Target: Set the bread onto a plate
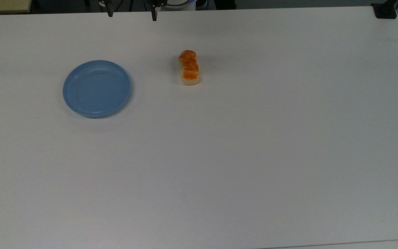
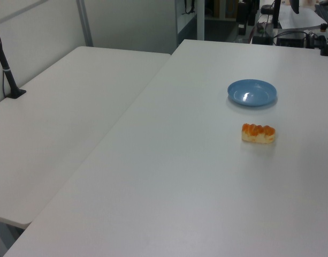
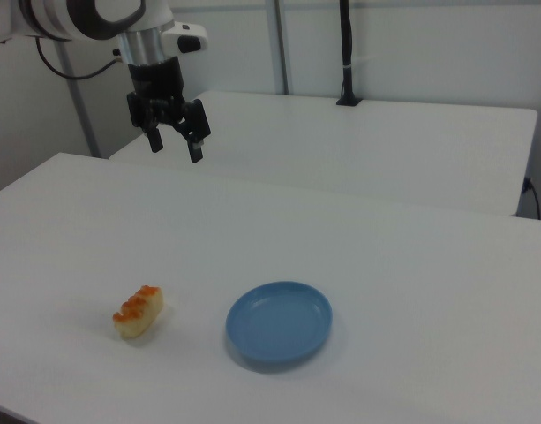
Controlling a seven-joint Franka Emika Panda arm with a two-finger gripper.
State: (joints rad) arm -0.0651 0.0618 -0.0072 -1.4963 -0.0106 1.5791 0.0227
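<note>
In the top view, the bread point(image 1: 189, 67) lies on the white table point(image 1: 240, 145), near the far edge. Its orange bumps face up. The plate point(image 1: 96, 88) sits on the table toward the top view's left, well apart from the bread, and it has nothing in it. At the very top edge, two dark fingertips point(image 1: 110, 13) of the gripper point(image 1: 132, 14) poke into the picture. They are wide apart and hold nothing.

In the left view, the plate point(image 2: 252, 92) is farther back and the bread point(image 2: 258, 133) is closer to the camera, a little toward the left view's right. Both rest flat on the table point(image 2: 169, 182). They do not touch.

In the right view, the gripper point(image 3: 174, 145) hangs high in the air over the far side of the table point(image 3: 402, 256). Its fingers point(image 3: 196, 151) point down and are spread apart, with nothing between them. The bread point(image 3: 139, 312) lies low at the right view's left, and the plate point(image 3: 279, 323) is near it on the right view's right
</note>
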